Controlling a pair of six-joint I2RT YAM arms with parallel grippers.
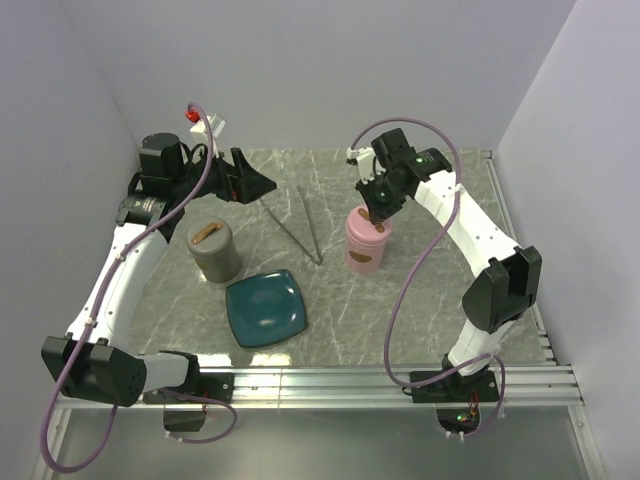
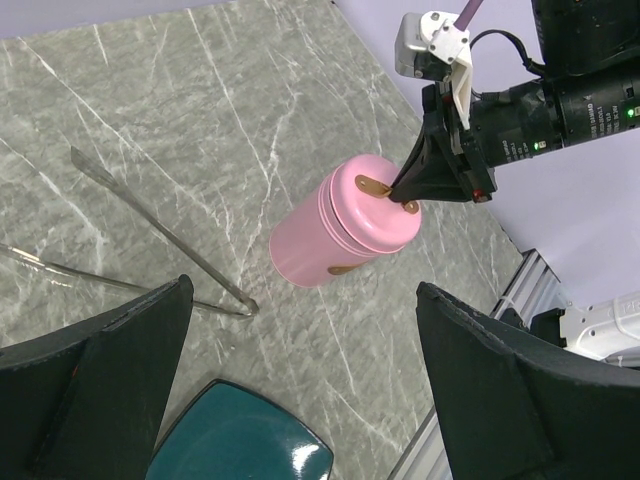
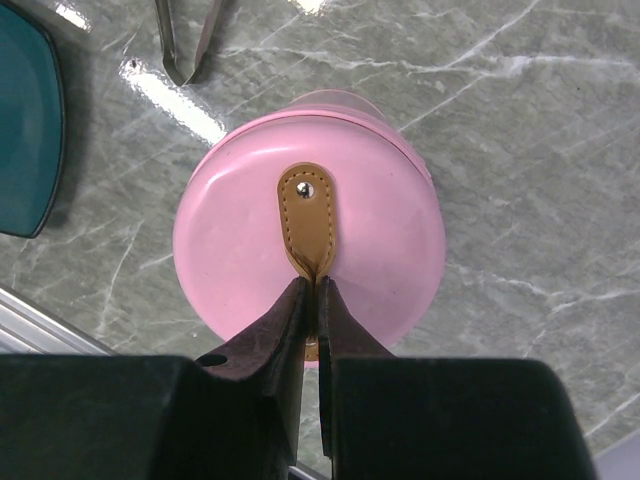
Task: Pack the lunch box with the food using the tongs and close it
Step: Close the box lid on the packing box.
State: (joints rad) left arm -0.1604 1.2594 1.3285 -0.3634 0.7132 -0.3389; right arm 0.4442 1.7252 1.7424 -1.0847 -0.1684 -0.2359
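Right wrist view puts your right hand (image 3: 314,286) squarely over the pink lunch box (image 3: 240,250), its fingers pinched together on the tan leather strap (image 3: 308,215) of the lid. The box stands upright on the table (image 1: 340,320) with that lid seated on it. Your left hand (image 2: 305,288) hangs with its fingers spread wide and nothing between them, back near the far left of the table and well apart from everything.

The tongs (image 1: 309,228) lie flat on the table just left of the pink box, and neither hand touches them. Near them sit a grey lidded container (image 1: 213,255) and the teal plate (image 1: 265,308). You cannot see the orange or brown food pieces in any view, and the plate shows no food on its face.

Judging from that, the packing looks done: the plate is empty, the tongs are laid down, and the box is closed with its lid on.
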